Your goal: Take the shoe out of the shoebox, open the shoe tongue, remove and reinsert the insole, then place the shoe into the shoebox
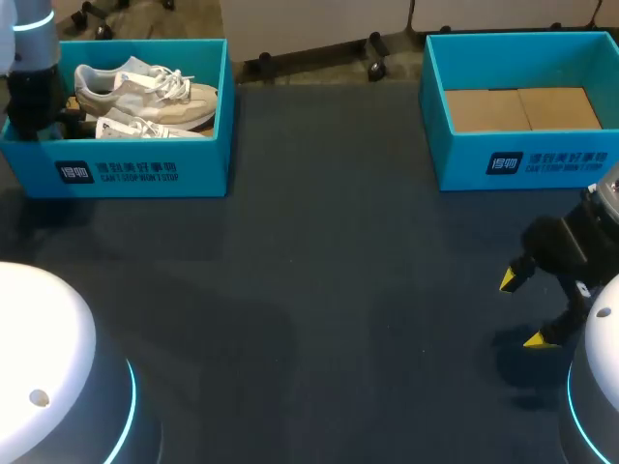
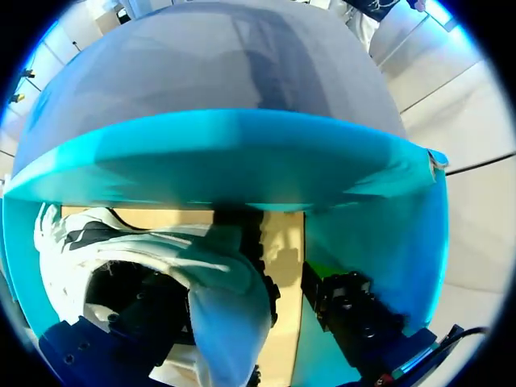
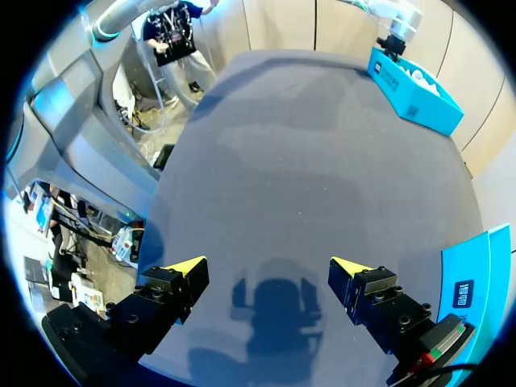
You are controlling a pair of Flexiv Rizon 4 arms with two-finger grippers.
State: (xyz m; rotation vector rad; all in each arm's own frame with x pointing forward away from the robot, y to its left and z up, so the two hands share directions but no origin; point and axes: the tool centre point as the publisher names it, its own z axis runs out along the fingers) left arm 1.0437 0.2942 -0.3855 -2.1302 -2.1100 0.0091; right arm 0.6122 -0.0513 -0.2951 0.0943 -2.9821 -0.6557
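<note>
- Two pale sneakers lie in the left shoebox (image 1: 145,169), which stands at the far left of the dark table (image 1: 319,290). The upper sneaker (image 1: 145,89) lies on its side with its laces showing; the lower sneaker (image 1: 145,129) sits just beside it, nearer the front wall.
- The left arm (image 1: 29,77) comes down into the left end of that box.
- In the left wrist view the left gripper (image 2: 238,322) is inside the box, low over its cardboard floor, with white parts of a sneaker (image 2: 218,266) right at it. Whether it grips the shoe cannot be told.
- The blue wall of the left shoebox (image 2: 242,153) rises just ahead of it.
- The middle of the table is bare dark cloth.
- The right shoebox (image 1: 522,159) stands at the far right, showing only its cardboard floor (image 1: 522,108).
- The right gripper (image 1: 521,309) hangs over the table near its right edge, in front of that box and apart from it. Its yellow-tipped fingers (image 3: 189,266) are spread wide with nothing between them.
</note>
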